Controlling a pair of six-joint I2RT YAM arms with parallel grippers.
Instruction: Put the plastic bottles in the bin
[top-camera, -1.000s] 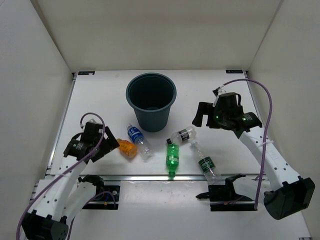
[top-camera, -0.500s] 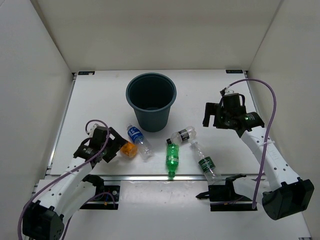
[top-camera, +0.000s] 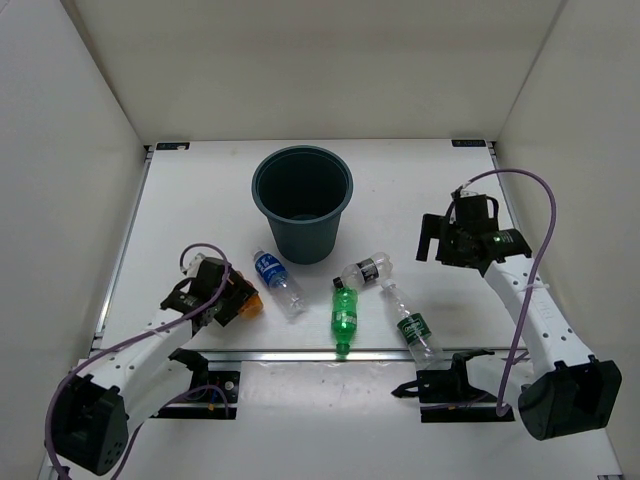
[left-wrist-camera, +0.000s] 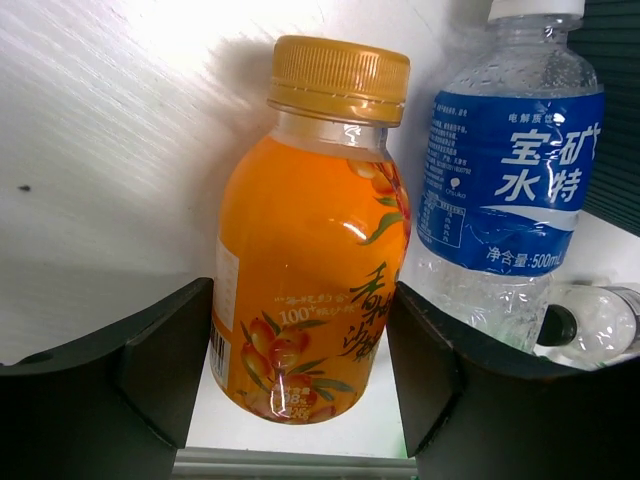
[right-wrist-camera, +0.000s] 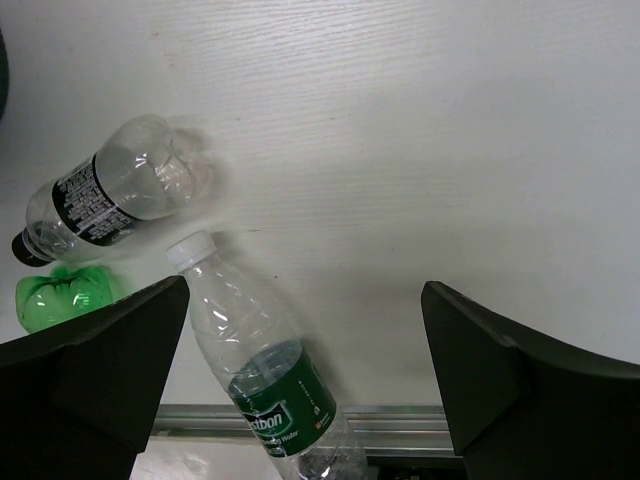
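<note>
The stubby orange bottle (left-wrist-camera: 310, 250) lies on the table left of the bin (top-camera: 302, 200). My left gripper (left-wrist-camera: 300, 300) has it between both fingers (left-wrist-camera: 150, 370), pressed against its sides; in the top view the left gripper (top-camera: 238, 300) covers most of it. The blue-label bottle (left-wrist-camera: 510, 190) lies just right of it, also in the top view (top-camera: 275, 280). The green bottle (top-camera: 344, 315), a dark-label clear bottle (top-camera: 365, 270) and a green-label clear bottle (right-wrist-camera: 270, 380) lie in front of the bin. My right gripper (top-camera: 436, 236) is open and empty above the table, right of those bottles.
The metal rail at the table's near edge (top-camera: 330, 354) runs just below the bottles. White walls enclose the table on three sides. The right arm's purple cable (top-camera: 545, 215) loops above it.
My left gripper has moved right and down onto the orange bottle and now grips it. My right gripper has shifted right and toward the near edge, staying open.
</note>
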